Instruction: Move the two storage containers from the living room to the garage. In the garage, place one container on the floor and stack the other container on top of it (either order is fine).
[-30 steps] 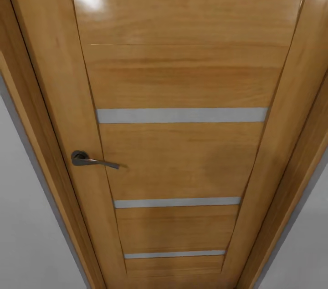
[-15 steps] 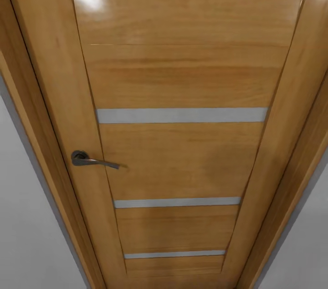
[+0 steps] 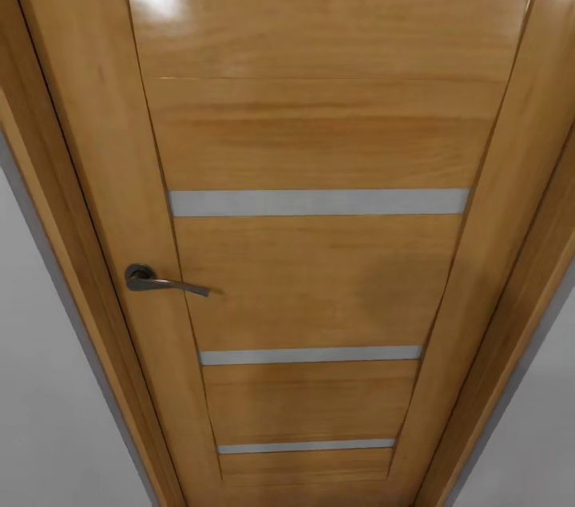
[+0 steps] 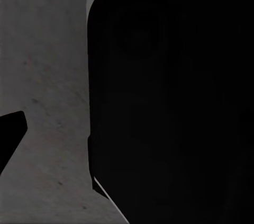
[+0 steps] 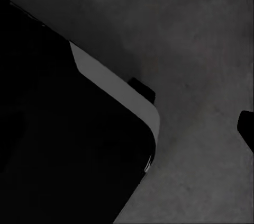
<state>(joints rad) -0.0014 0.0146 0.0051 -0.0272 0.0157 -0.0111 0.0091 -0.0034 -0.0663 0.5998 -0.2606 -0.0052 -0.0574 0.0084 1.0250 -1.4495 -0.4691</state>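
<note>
Wooden door [image 3: 319, 140] shut before me, lever handle [image 3: 164, 281] at left.
Mottled grey floor [image 4: 47, 75] under both wrists; I cannot tell the fingers' state.

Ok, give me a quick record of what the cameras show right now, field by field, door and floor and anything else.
facing: closed wooden door, seen close up
door handle: dark metal lever on the door's left side
door trim: three pale horizontal strips, top one
door frame: wood on both sides
wall: pale grey beside the frame
under the arms: dark grey mottled floor, with large black robot body in the wrist views
storage containers: none seen
fingers: state cannot be told
</note>
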